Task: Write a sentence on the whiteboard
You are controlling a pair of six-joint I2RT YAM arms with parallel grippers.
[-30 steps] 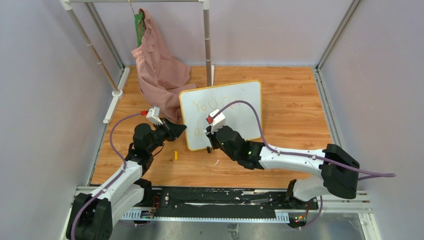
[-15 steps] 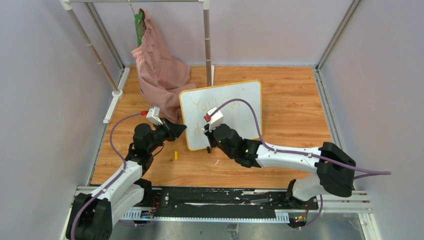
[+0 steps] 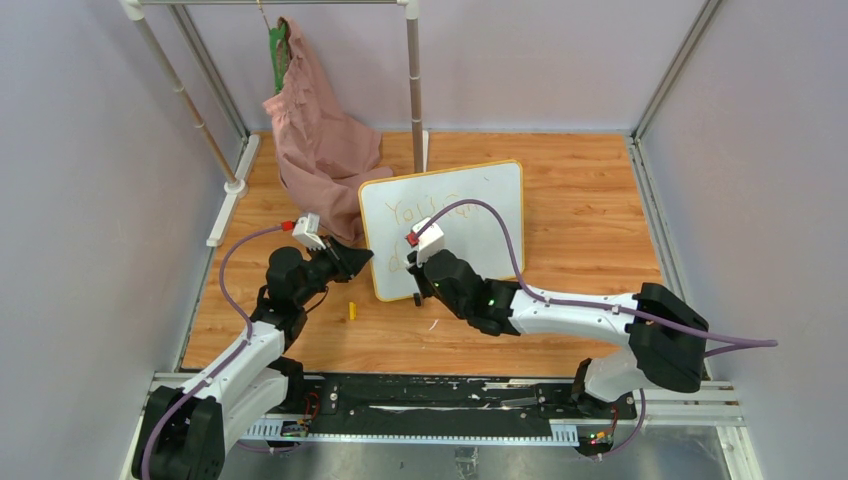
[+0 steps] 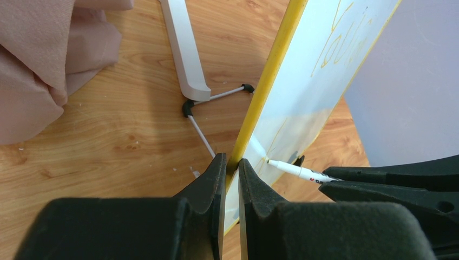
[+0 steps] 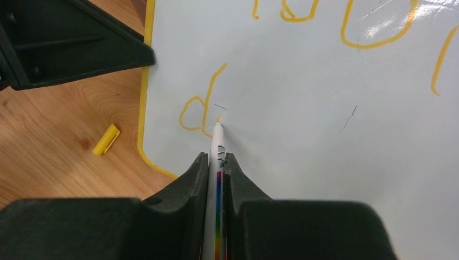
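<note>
Right tool [image 5: 216, 158] shifted left, marker [image 5: 218, 142] touching whiteboard [image 5: 325, 108]

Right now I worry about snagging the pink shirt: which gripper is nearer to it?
Left. The left gripper clamps the whiteboard by its left edge, close to the pink shirt; the right gripper holds a pen against the board's face, farther off.
</note>
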